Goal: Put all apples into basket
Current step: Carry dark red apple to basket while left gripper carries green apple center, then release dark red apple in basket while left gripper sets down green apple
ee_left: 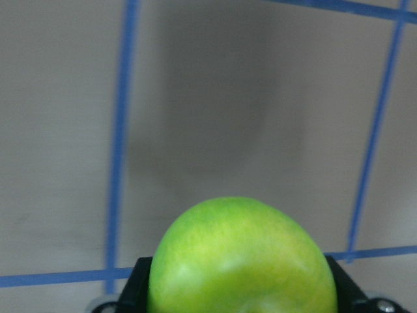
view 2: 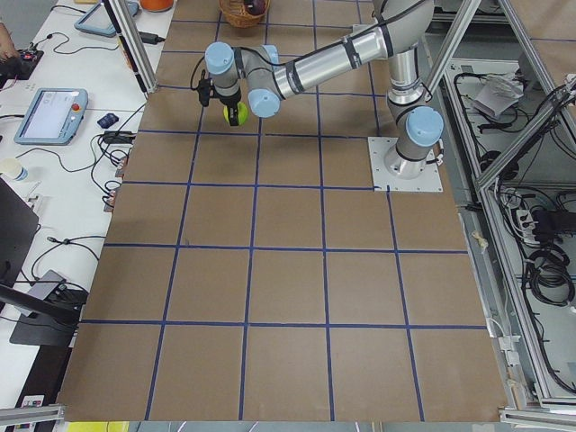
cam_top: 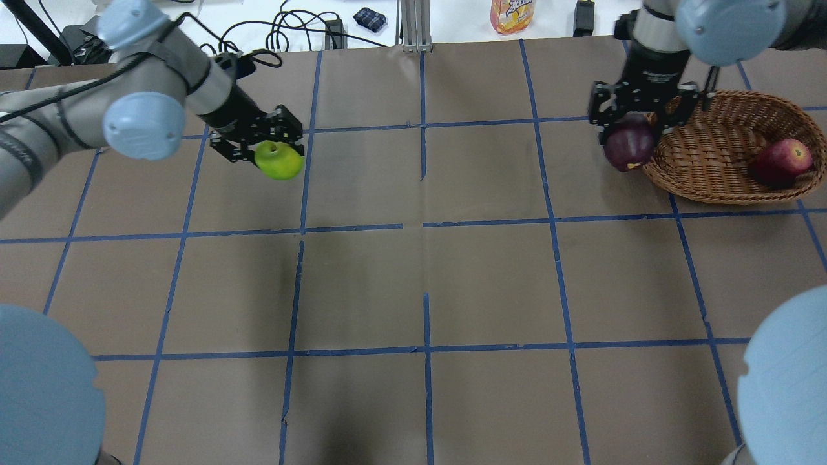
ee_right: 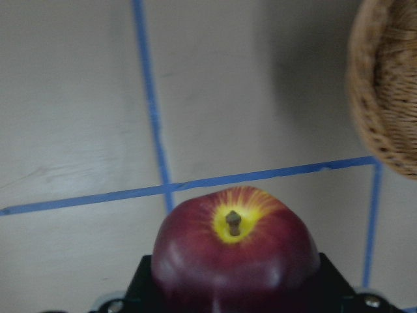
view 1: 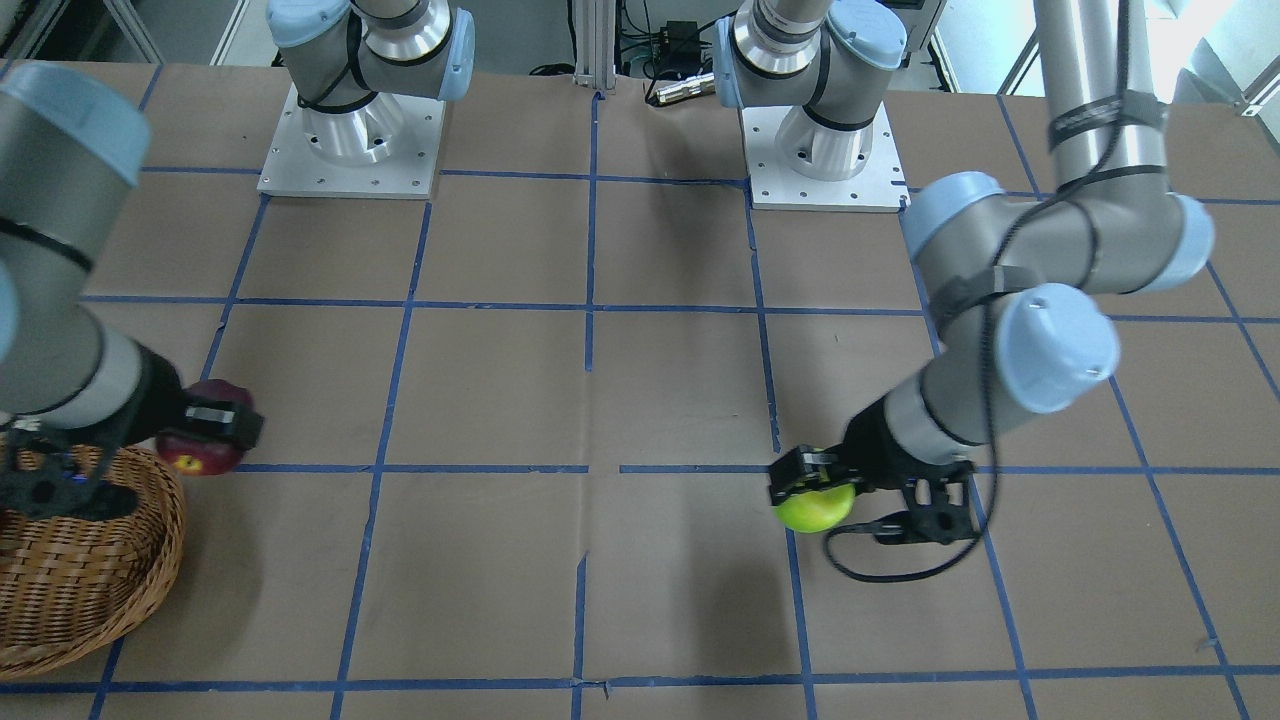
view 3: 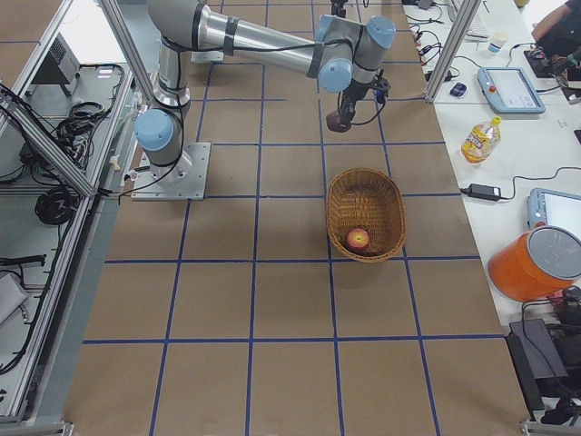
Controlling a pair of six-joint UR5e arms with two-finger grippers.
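Left fingers [cam_top: 286, 127]: closed on the green apple [cam_top: 279, 161], one finger pressed to each side of it.
Green apple: between the left fingers and lifted clear of the counter [cam_top: 420, 290], with its shadow on the brown surface below.
Right fingers [cam_top: 602, 113]: gripping the maroon apple [cam_top: 630, 147] from both sides.
Maroon apple: between the right fingers and off the counter, its stem and yellow patch turned up toward the wrist.
Basket [cam_top: 717, 194]: just beside the right fingers, on the side away from the left fingers. Its near rim is close to the held maroon apple, but the apple hangs outside it, over bare counter.
Red apple [cam_top: 782, 163]: inside the basket, at the end farthest from the right fingers, resting against the wicker wall.
Blue tape lines [cam_top: 426, 226]: a grid across the counter, with a line passing below each pair of fingers.
Left fingers to basket: well apart.
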